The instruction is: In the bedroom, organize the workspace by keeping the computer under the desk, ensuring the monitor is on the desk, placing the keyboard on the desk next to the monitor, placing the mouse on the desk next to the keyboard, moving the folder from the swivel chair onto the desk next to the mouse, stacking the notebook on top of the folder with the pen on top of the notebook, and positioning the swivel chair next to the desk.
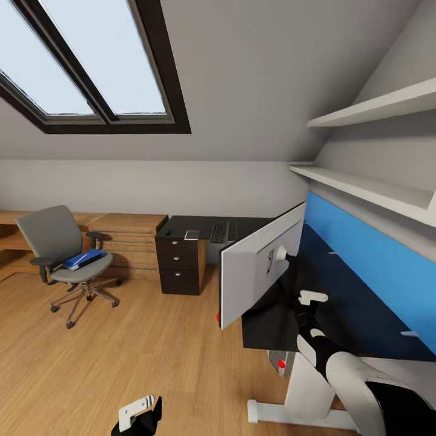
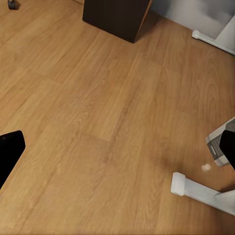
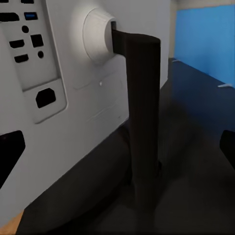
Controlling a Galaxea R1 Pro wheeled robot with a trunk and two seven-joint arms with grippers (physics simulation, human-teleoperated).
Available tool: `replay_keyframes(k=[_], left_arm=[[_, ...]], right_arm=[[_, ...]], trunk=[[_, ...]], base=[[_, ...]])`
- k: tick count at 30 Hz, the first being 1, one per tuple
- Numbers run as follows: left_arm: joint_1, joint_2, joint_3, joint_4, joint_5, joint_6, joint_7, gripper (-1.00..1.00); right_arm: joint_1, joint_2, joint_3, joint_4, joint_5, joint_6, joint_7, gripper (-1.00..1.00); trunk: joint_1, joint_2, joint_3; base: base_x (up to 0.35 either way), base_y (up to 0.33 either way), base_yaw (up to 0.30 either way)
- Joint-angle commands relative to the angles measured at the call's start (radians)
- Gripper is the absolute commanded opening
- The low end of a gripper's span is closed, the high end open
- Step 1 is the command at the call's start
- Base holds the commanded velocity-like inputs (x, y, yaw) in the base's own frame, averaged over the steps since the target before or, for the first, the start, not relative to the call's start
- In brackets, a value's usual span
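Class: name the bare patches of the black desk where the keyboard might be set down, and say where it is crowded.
Free: the desk between the monitor and the blue wall panel. Crowded: around the monitor's neck, where the right end effector hovers. The monitor sits near the desk's front edge, leaving little room there.

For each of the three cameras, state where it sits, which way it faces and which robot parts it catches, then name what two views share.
Head view: high on the robot, facing forward and down at the desk, monitor and swivel chair; left hand and right hand show.
Left wrist view: on the left arm, facing down at the wood floor; dark fingertips at the edges.
Right wrist view: on the right arm, facing the monitor's back and neck.
Shared: head and right wrist views both show the monitor's back.
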Motion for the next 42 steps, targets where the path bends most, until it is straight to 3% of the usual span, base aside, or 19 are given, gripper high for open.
replay_keyframes(k=[1, 32, 35, 42], left_arm=[[-0.001, 0.002, -0.007, 0.0, 0.008, -0.006, 0.008, 1.0], [-0.001, 0.002, -0.006, 0.0, 0.011, -0.006, 0.01, 1.0], [-0.001, 0.002, -0.006, 0.0, 0.012, -0.006, 0.01, 1.0], [-0.001, 0.002, -0.006, 0.0, 0.013, -0.006, 0.01, 1.0]], right_arm=[[-0.001, 0.0, -0.002, 0.002, 0.001, -0.003, -0.001, 1.0], [-0.001, -0.002, 0.0, 0.002, 0.002, -0.001, 0.001, 1.0], [-0.001, -0.002, 0.001, 0.001, 0.012, -0.001, 0.001, 1.0], [-0.001, -0.006, 0.0, 0.002, 0.102, -0.001, 0.0, 1.0]], trunk=[[0.004, -0.009, -0.005], [0.123, -0.226, -0.102], [0.134, -0.247, -0.111], [0.161, -0.296, -0.133]], base=[[0.0, 0.0, 0.0], [0.0, 0.0, 0.0], [0.0, 0.0, 0.0], [0.0, 0.0, 0.0]])
